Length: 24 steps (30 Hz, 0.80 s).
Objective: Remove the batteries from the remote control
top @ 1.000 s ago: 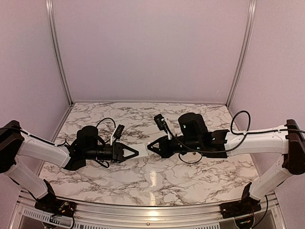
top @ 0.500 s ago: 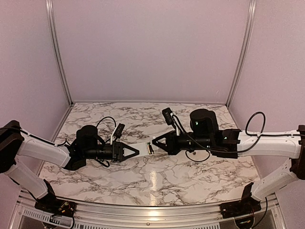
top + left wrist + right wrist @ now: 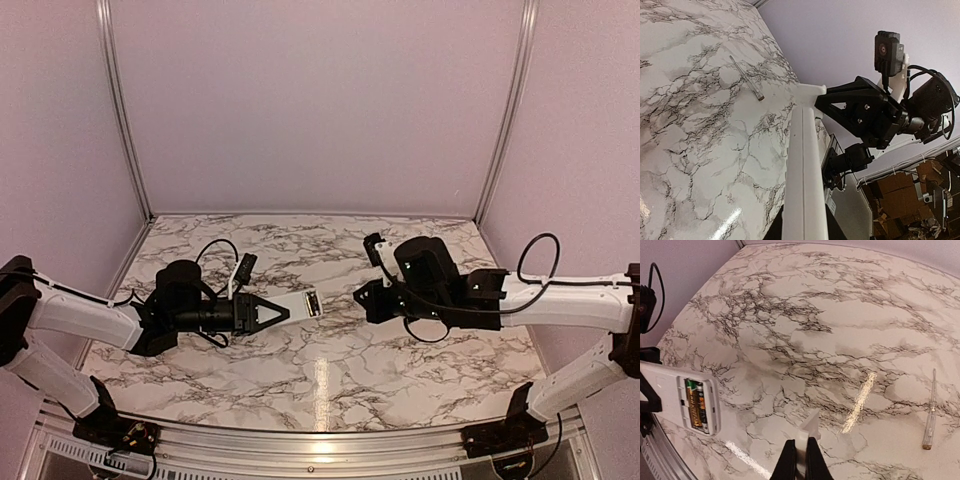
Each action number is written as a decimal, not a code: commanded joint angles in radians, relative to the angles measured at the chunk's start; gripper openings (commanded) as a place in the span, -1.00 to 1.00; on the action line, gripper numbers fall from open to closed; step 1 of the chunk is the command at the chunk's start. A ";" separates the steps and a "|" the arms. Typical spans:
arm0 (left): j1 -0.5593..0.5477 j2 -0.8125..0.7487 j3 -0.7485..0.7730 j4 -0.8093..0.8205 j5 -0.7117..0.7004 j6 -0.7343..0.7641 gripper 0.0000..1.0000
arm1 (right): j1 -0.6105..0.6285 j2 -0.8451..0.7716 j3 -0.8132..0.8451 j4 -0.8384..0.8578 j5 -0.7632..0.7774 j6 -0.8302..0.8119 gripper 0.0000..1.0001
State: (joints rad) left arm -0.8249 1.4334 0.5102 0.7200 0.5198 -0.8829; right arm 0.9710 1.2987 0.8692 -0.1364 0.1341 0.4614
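Note:
My left gripper point(image 3: 280, 311) is shut on the near end of the white remote control point(image 3: 303, 304) and holds it above the table, pointing right. In the left wrist view the remote point(image 3: 803, 165) shows edge-on between the jaws. Its battery compartment is open at the far end, and two batteries point(image 3: 696, 403), one gold-brown and one dark, lie side by side in it. My right gripper point(image 3: 361, 298) hangs apart, to the right of the remote's end. In its wrist view it point(image 3: 800, 452) is shut on a thin white cover piece point(image 3: 810, 427).
A long thin pale rod point(image 3: 929, 410) lies on the marble table point(image 3: 330, 370), also seen in the left wrist view point(image 3: 746, 77). Metal rails edge the table at the sides and front. Purple walls close the back and sides.
My right gripper has drawn back to the right, away from the remote, with the thin white piece in it. The remote's open compartment now shows. The left gripper has kept hold of the remote.

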 commanded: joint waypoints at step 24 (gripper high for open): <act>-0.005 -0.081 0.010 -0.077 -0.078 0.062 -1.00 | -0.040 0.565 0.291 -0.261 0.211 -0.008 -0.56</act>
State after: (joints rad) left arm -0.8257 1.3777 0.5098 0.6575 0.4610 -0.8436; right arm 0.9371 1.8721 1.1500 -0.4049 0.4118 0.4648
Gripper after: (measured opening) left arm 0.174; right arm 0.130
